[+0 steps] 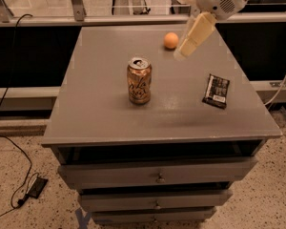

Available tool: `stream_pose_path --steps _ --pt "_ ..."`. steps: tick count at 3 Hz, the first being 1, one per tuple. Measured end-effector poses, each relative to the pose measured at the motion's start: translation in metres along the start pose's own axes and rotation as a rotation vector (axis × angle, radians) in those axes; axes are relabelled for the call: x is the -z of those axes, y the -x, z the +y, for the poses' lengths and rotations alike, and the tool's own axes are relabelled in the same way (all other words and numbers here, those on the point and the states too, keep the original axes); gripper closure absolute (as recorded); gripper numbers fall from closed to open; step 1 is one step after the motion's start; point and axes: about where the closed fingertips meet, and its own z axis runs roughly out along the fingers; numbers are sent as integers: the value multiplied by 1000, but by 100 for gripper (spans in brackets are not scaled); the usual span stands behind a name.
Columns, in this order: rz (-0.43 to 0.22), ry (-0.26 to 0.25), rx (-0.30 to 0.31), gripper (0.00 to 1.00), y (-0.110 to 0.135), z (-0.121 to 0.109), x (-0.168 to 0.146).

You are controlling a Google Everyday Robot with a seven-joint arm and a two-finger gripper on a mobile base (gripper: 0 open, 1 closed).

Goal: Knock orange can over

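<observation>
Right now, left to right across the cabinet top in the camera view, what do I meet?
The orange can → small orange ball → gripper, hovering just right of the ball → dark snack packet.

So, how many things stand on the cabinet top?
3: orange can near the middle, orange ball behind it, dark packet at right. Gripper hangs above, right of the ball.

Cream hand (183, 49) upper right, white rounded wrist (220, 1)

Dim amber light; pincer (183, 50) bright above table (97, 106).
</observation>
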Motion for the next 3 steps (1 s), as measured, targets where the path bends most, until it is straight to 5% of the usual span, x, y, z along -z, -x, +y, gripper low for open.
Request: stream_pose_path --steps 1,2,3 --pt "-133 62 -63 0 -9 19 -27" --pt "-338 98 -131 0 -7 51 -60" --pt "-492 97 -169 0 -3 67 -82"
